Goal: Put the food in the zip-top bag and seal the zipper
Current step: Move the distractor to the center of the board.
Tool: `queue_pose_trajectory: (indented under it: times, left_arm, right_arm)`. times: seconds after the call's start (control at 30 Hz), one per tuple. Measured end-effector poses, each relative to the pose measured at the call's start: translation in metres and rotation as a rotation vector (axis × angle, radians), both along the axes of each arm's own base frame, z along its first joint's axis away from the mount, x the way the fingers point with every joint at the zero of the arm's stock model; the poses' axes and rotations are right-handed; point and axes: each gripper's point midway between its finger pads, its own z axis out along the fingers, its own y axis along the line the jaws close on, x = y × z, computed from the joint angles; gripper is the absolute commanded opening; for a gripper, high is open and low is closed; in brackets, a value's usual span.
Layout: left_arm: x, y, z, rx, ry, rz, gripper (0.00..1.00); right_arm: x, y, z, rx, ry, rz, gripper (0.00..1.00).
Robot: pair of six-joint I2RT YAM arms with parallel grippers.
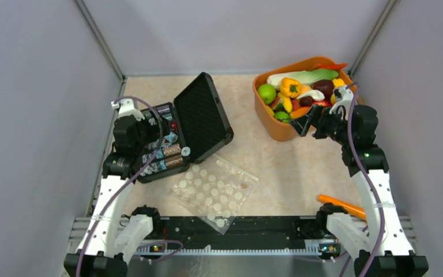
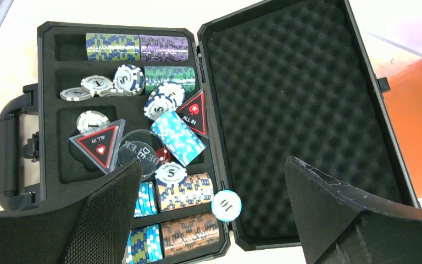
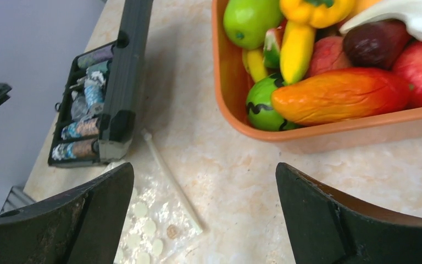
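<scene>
The clear polka-dot zip-top bag [image 1: 213, 192] lies flat and empty on the table near the front, between the arms. Its zipper strip [image 3: 171, 179] runs along the edge facing the tub. The toy food [image 1: 300, 92] is piled in an orange tub [image 1: 277, 130] at the back right: a lime [image 3: 250, 21], a yellow pepper [image 3: 316, 11], an orange-red piece [image 3: 340, 100] and others. My right gripper [image 1: 307, 122] is open and empty, hovering at the tub's near-left rim. My left gripper [image 1: 150, 123] is open and empty above the black case [image 1: 199, 118].
The black hard-shell case stands open at the left, its foam lid [image 2: 302, 110] raised, its tray full of poker chips [image 2: 184, 190]. An orange carrot-like piece [image 1: 341, 205] lies on the table by the right arm's base. Grey walls close in on both sides.
</scene>
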Motion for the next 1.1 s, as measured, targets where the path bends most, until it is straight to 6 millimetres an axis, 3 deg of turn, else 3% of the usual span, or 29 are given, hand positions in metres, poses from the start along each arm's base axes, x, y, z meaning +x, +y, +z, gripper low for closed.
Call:
queue_pose_trajectory:
  times: [0.23,0.3,0.47,0.63,0.9,1.0,1.1]
  left_arm:
    - [-0.022,-0.002,0.013,-0.099,-0.064,0.029,0.99]
    - [-0.031,-0.009,0.008,-0.129,-0.075,0.002,0.99]
    - [-0.047,-0.039,-0.023,-0.209,0.005,-0.148,0.99]
    - [-0.07,-0.065,-0.069,-0.297,0.196,-0.261,0.99]
    - [-0.112,-0.099,-0.103,-0.309,0.38,-0.358,0.99]
    - [-0.117,-0.103,-0.117,-0.292,0.42,-0.337,0.99]
    - [-0.113,-0.092,-0.134,-0.261,0.445,-0.257,0.99]
  right_arm:
    - [-0.023,0.011,0.013,0.034,-0.051,0.064,0.99]
    - [-0.027,0.013,0.017,0.046,-0.063,0.071,0.99]
    - [-0.031,0.016,0.021,0.073,-0.067,0.081,0.99]
    - [-0.032,0.016,0.021,0.079,-0.066,0.079,0.99]
    - [-0.031,0.016,0.02,0.093,-0.06,0.072,0.99]
    - [-0.03,0.017,0.015,0.1,-0.047,0.068,0.99]
    - [-0.03,0.017,0.009,0.107,-0.031,0.064,0.99]
